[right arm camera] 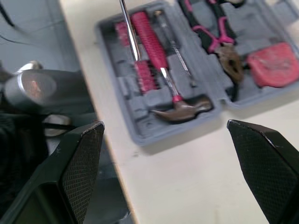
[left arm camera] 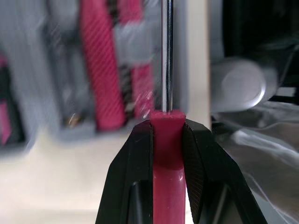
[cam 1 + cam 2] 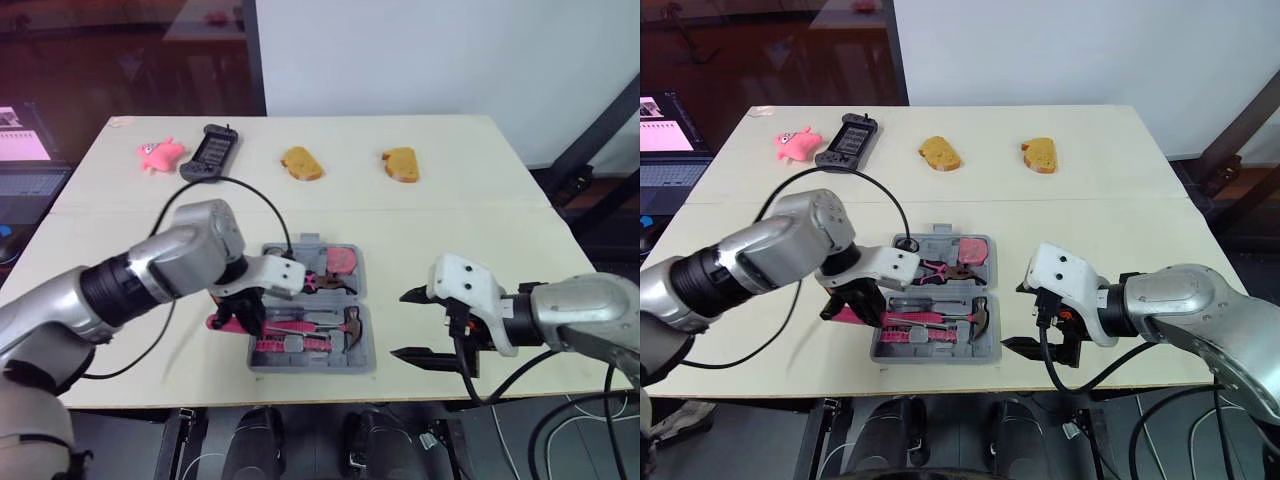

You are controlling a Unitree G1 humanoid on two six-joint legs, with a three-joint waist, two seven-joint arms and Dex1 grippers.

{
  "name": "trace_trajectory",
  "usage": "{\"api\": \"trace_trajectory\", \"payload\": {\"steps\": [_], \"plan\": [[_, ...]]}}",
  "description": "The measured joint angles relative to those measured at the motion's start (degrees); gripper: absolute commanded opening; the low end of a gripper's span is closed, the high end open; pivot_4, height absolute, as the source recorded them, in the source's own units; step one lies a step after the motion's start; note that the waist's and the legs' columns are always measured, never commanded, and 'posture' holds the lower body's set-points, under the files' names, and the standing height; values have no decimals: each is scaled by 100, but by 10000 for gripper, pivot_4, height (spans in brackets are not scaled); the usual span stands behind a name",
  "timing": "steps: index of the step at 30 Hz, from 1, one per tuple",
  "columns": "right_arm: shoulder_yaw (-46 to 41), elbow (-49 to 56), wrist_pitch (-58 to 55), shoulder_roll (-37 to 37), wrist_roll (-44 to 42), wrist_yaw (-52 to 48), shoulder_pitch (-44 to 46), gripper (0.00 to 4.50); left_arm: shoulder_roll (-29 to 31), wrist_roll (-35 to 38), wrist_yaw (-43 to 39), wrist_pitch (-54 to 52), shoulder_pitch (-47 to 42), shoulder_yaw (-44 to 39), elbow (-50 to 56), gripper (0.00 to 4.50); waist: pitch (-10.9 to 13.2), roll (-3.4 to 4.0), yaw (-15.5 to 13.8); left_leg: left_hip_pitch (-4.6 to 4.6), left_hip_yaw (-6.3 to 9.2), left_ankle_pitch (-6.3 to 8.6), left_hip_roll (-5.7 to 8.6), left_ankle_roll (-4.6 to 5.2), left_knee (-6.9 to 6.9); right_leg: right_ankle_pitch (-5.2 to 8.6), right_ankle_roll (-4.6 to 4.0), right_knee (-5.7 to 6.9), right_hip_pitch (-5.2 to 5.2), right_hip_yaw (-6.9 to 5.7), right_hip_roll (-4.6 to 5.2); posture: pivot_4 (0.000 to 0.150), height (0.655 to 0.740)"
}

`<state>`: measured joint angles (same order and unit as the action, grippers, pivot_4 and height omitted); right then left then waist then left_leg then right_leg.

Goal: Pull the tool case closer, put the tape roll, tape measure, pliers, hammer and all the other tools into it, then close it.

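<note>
Pink screwdriver (image 2: 167, 135) pinched tight in the left fingers (image 2: 135, 158), shaft over the tool case (image 3: 368, 355), lower centre, likely for slotting in; right fingers (image 1: 79, 158) spread wide, empty.

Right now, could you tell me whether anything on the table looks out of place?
Nothing looks spilled or damaged. Oddly for a tool job, a pink toy, a black handset and two bread slices lie at the far side of the table.
</note>
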<state>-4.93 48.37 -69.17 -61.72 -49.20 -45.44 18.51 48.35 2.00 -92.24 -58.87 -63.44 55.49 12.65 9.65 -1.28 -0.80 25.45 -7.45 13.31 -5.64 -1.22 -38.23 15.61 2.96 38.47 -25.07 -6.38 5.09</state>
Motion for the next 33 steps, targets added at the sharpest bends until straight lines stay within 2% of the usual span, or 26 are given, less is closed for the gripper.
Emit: {"api": "trace_trajectory", "payload": {"steps": [5,13,28,33], "plan": [[3,94,-48,-128,-395,-173,-13,45000,-252,-17,175,-542,-83,134,7,3605,0,0,7,-3,2,0,0,0,0,0,0,0,2,1,-2,1500,7188],[14,22,300,-734,-261,-540,-357,45000,-771,85,772,-1086,105,453,74,3605,-1,1,-6,-6,10,0,2,1,-7,0,1,0,13,2,-2,1500,7188],[23,-31,463,-814,-151,-504,-538,45000,-1469,308,1733,-1464,255,862,-279,3605,0,0,-7,-8,14,0,2,1,-12,0,1,1,18,0,-2,1500,7188],[20,-32,462,-874,-141,-454,-616,45000,-1495,492,1962,-1617,262,863,-247,3605,0,0,-3,-9,14,0,2,0,-12,0,1,2,18,1,-3,1500,7188]]}}
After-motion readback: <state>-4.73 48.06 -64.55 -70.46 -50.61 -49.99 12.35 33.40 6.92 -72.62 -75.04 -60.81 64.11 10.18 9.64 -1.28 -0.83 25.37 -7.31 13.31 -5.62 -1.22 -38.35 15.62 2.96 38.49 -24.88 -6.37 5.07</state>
